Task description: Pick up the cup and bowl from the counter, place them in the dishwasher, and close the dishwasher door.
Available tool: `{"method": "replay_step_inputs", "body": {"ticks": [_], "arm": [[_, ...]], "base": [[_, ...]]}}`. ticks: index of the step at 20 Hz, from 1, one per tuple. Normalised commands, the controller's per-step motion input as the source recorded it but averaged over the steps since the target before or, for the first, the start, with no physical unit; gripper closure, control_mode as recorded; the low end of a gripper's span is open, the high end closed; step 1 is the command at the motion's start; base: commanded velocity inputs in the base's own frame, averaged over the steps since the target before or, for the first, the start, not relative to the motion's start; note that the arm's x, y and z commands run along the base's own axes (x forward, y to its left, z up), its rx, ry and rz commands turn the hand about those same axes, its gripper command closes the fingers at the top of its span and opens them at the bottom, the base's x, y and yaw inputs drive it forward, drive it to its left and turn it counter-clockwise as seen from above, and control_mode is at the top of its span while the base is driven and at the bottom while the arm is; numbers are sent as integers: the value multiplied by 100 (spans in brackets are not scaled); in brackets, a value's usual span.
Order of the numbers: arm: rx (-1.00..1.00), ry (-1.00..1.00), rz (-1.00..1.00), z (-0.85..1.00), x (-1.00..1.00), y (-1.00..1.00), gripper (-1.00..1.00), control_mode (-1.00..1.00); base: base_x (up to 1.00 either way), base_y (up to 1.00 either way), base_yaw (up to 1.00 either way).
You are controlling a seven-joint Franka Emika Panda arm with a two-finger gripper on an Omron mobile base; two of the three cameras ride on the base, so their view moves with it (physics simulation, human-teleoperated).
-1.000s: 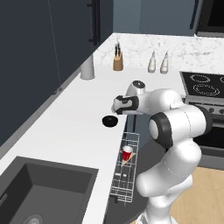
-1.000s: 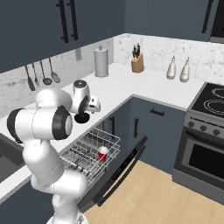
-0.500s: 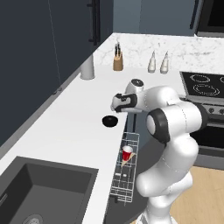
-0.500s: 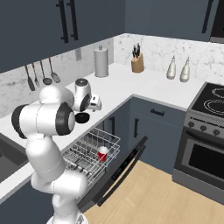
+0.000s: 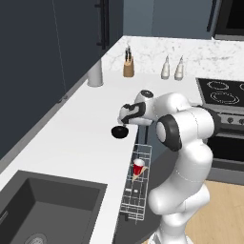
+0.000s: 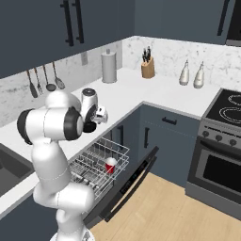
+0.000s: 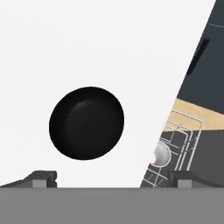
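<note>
Both base views flank the arm, sharing the counter (image 5: 76, 143); the hand view looks straight down, close.

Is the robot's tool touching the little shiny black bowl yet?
Apart. In the hand view the small glossy black bowl sits on the white counter, with bare counter between it and the open tool fingertips.

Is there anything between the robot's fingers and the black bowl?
No. In the hand view, the bowl sits on bare white counter, just above the open gripper. Nothing lies between.
</note>
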Motion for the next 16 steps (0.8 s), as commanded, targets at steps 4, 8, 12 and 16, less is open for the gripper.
{"method": "replay_step_inputs", "body": {"ticks": [4,8,12,16], "arm": [[0,6,0,-46,13,4,-100,-100],[-1,6,-2,-27,34,10,-100,-100],[0,6,-5,-21,40,9,-100,-100],[0,4,-6,-15,30,3,-100,-100]], "base": [[0,0,0],[0,0,0],[0,0,0],[0,0,0]]}}
